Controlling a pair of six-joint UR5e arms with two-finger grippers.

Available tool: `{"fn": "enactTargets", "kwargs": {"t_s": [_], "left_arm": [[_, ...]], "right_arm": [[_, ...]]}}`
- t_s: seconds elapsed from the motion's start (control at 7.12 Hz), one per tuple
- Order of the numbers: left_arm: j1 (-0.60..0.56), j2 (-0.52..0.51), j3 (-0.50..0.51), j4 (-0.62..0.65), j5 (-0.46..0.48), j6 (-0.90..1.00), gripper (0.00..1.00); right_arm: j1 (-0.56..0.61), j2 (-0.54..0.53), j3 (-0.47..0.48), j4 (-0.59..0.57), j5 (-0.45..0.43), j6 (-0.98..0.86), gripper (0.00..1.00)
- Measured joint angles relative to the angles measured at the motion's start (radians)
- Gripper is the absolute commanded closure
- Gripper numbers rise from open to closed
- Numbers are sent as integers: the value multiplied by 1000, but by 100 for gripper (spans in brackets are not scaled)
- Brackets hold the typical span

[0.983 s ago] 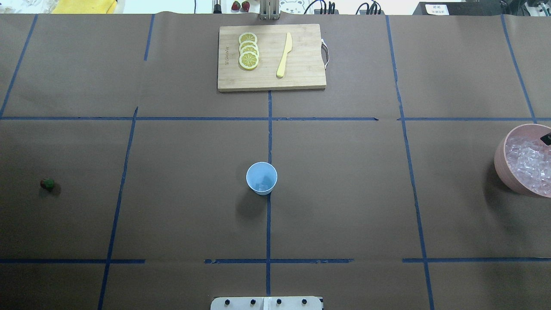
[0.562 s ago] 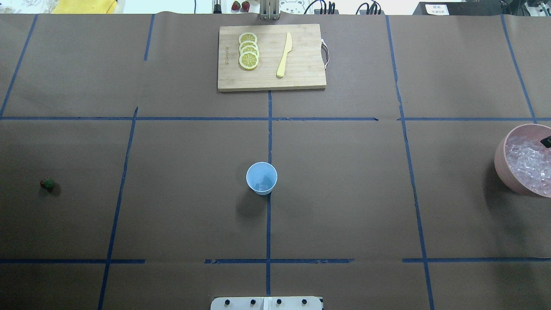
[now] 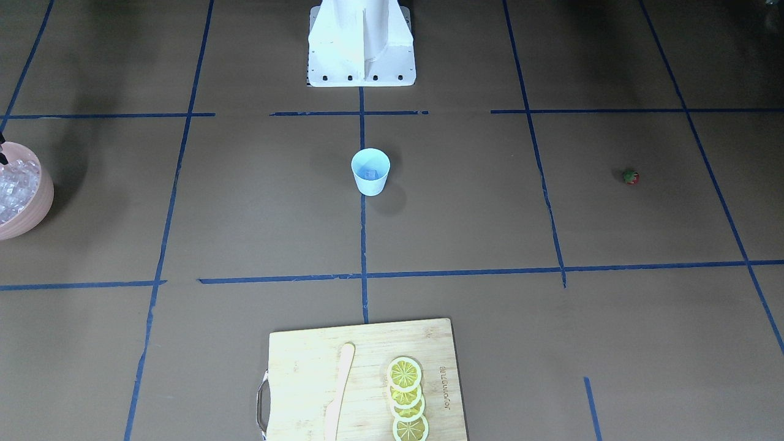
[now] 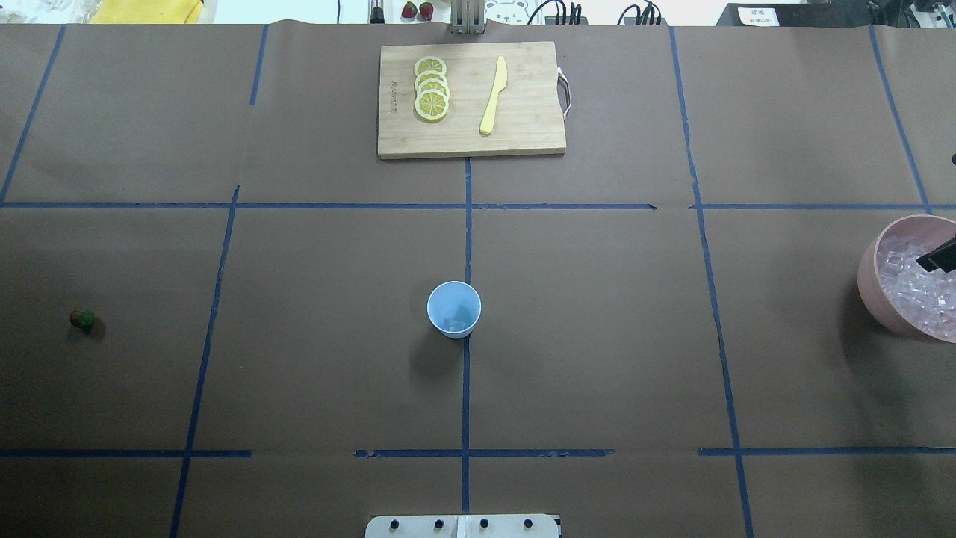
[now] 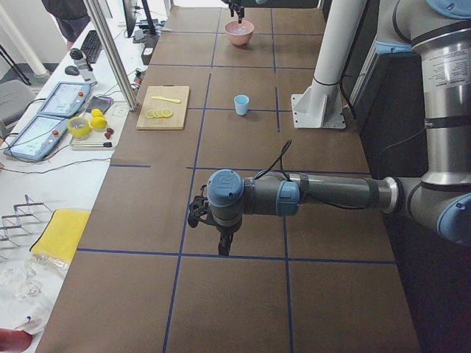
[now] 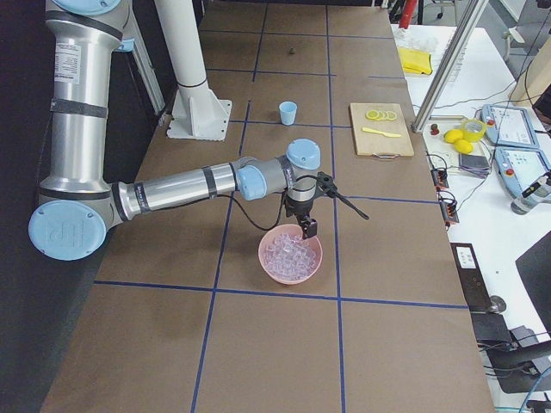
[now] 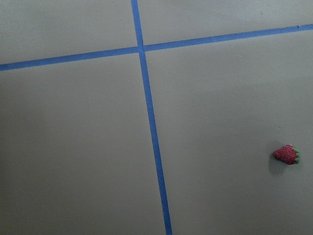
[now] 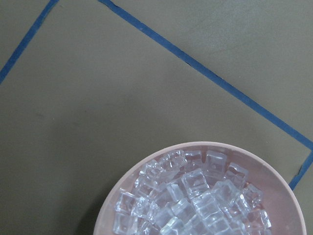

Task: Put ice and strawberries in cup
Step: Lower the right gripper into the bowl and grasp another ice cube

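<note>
**Right gripper over the ice bowl, berry out on the paper**

Your right gripper hangs just above the ice heaped in the pink bowl. I can't tell how far its fingers are parted or whether they grip anything. Your left gripper points down over the table, and its opening is unreadable too. The strawberry lies well apart from the cup, which stands upright mid-table, perhaps with one cube inside.
</note>
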Motion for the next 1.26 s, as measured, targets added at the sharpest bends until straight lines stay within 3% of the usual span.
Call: {"fn": "enactTargets", "kwargs": {"t_s": [0.84,1.26], "left_arm": [[0,0,-1,-2,-1,1,0],[0,0,-1,-2,-2,1,0]], "right_arm": [[-38,-28,-83,122,-7,47,1],[-74,-30,-154,276,-6,134,4]]}}
